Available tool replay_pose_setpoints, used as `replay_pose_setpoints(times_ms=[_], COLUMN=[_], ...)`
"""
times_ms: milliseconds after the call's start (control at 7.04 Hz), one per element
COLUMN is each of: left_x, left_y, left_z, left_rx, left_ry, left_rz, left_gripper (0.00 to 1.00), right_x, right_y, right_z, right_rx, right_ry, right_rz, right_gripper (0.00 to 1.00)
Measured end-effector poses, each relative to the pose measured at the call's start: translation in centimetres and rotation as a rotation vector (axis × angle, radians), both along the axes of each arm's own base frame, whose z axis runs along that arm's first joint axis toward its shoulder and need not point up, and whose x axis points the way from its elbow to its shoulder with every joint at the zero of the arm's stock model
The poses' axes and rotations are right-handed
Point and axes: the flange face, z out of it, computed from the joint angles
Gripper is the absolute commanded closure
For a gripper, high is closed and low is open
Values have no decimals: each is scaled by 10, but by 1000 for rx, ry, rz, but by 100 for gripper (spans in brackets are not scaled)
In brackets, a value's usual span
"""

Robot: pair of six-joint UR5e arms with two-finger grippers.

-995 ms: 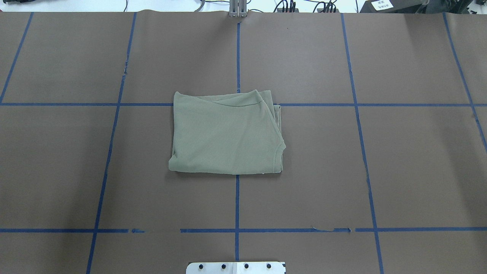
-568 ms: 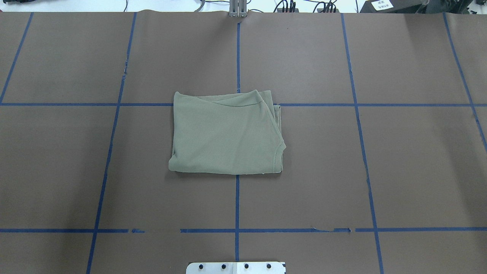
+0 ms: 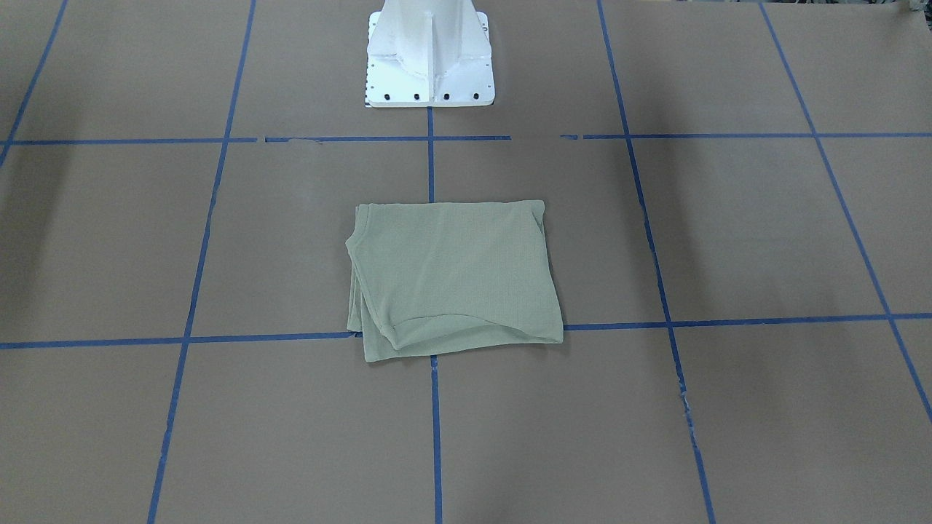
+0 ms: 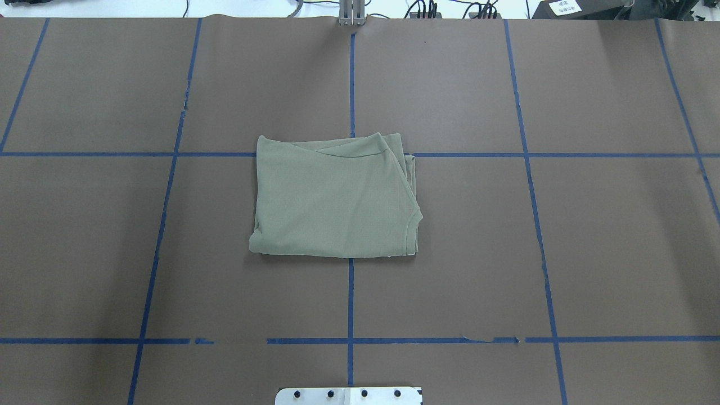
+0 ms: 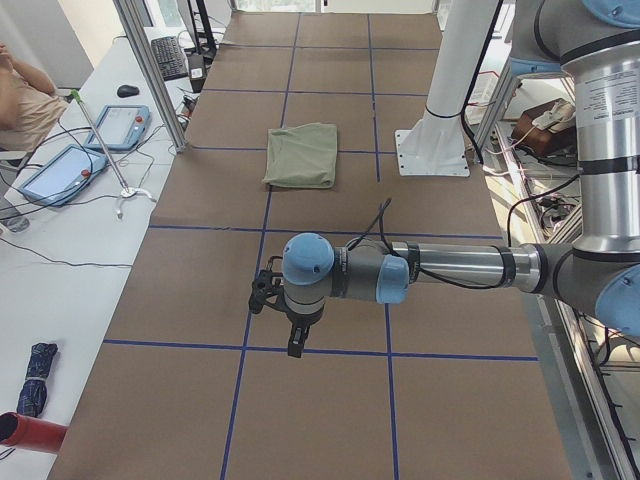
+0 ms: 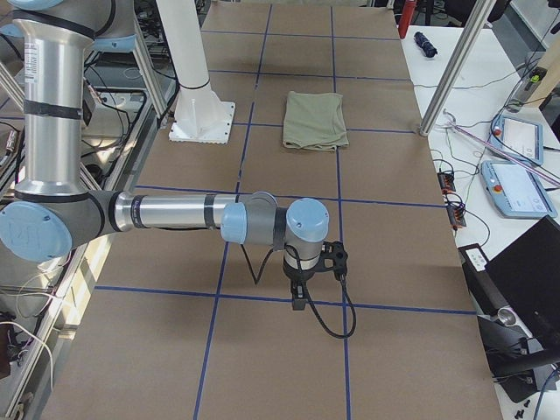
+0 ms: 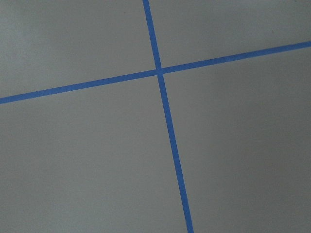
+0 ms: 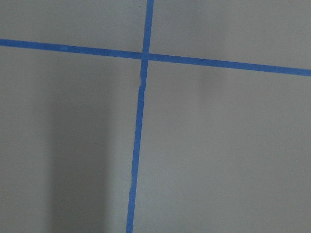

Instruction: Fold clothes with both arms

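The pale sage-green shirt lies folded into a compact rectangle at the middle of the brown table; it also shows in the front-facing view, the left view and the right view. No gripper touches it. My left gripper hangs over a blue tape line far from the shirt, towards the table's left end. My right gripper hangs likewise towards the right end. Both show only in the side views, so I cannot tell whether they are open or shut. The wrist views show only bare table and tape.
The white pedestal base stands at the robot's side of the table. Blue tape lines grid the brown surface. Side benches hold tablets and cables; a person sits at the left bench.
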Motion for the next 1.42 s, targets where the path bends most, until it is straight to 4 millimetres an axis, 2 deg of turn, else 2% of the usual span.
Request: replay_pose_setpoints(times_ms=[426,1421], left_x=[0,0], left_y=[0,1], left_z=[-15,-15], left_rx=[30,28], left_ry=[-1,-1], left_rz=[1,1], left_gripper=[0,0], right_x=[0,0], right_y=[0,1], right_z=[1,2], right_rx=[-3,-7], right_ry=[1,1], right_rz=[2,3], right_gripper=[0,0])
